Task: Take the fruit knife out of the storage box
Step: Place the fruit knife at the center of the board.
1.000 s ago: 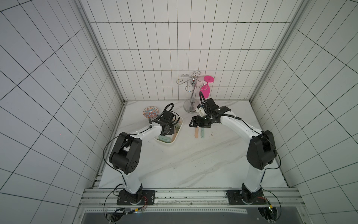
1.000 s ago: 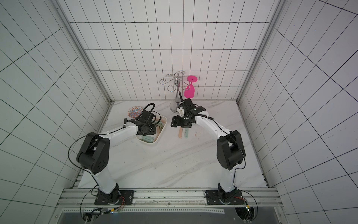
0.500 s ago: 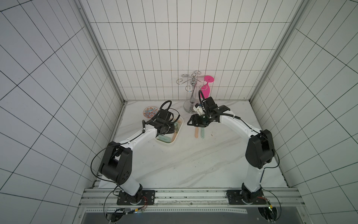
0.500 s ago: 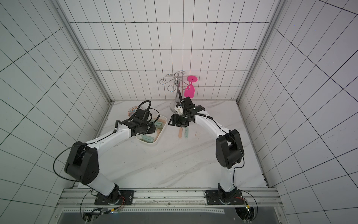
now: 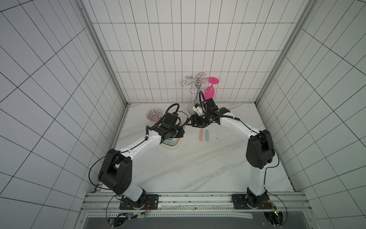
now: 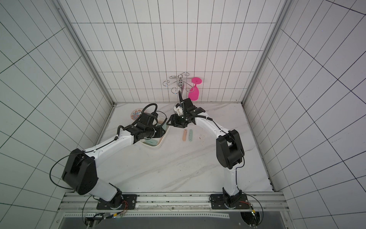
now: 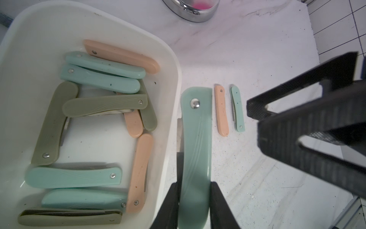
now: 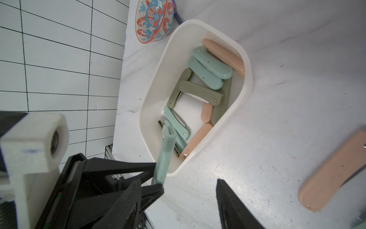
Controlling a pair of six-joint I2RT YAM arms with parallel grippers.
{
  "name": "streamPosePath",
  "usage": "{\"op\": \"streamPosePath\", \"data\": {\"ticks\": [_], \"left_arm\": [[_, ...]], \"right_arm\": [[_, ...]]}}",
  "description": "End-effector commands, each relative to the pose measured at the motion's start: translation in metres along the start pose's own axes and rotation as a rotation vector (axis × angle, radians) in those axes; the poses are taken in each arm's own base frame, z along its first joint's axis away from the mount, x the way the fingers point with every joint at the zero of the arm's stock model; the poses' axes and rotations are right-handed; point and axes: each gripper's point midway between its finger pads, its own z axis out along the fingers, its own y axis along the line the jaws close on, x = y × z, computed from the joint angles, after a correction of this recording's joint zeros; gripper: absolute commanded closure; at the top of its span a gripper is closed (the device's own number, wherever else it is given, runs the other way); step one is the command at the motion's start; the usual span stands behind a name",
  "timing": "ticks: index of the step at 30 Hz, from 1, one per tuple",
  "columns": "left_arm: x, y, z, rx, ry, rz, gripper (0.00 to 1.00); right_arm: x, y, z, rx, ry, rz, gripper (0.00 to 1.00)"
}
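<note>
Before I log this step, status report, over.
Left pincer shut on teal fruit knife, lifted beside storage box rim. Right pincer open, close by.

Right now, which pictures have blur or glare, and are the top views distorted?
Left wrist view: the held teal knife goes soft near the lens, the right tool is blurred, the chrome base mirrors pink. Right wrist view: the peach knife at the frame edge is blurred. Both top views: wall tile lines splay, wide-angle.

Left arm [image 5: 142,143], right arm [image 5: 235,126]: white shells, black joint housings, looped black cables; black ribbed fingers [image 7: 287,126]; base plates [image 5: 138,200] six o'clock.
</note>
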Motion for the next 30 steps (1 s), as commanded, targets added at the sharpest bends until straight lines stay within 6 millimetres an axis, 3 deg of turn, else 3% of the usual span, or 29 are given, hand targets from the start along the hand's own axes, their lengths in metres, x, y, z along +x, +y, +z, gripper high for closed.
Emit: {"op": "streamPosePath", "data": {"ticks": [1,9,12,19,25,30], "left_arm": [[-0.006,-0.020,-0.006,0.059,-0.035,0.009,0.85],[-0.010,-0.032,-0.008,0.091,-0.049,0.011,0.85],[-0.011,-0.034,-0.009,0.095,-0.055,0.013,0.85],[-0.013,-0.036,-0.009,0.103,-0.063,0.012,0.84],[-0.013,-0.036,-0.011,0.105,-0.067,0.023,0.64],[-0.013,-0.032,-0.014,0.087,-0.073,0.033,0.54]], "right_arm": [[-0.011,0.015,0.007,-0.049,-0.017,-0.008,0.40],[-0.003,0.015,0.014,-0.055,0.003,0.001,0.54],[-0.001,0.017,0.016,-0.065,0.010,0.006,0.74],[0.001,0.018,0.017,-0.079,0.010,0.017,1.00],[-0.005,0.021,0.010,-0.079,-0.015,0.013,1.00],[-0.021,0.009,-0.015,-0.076,-0.066,0.028,1.00]]}}
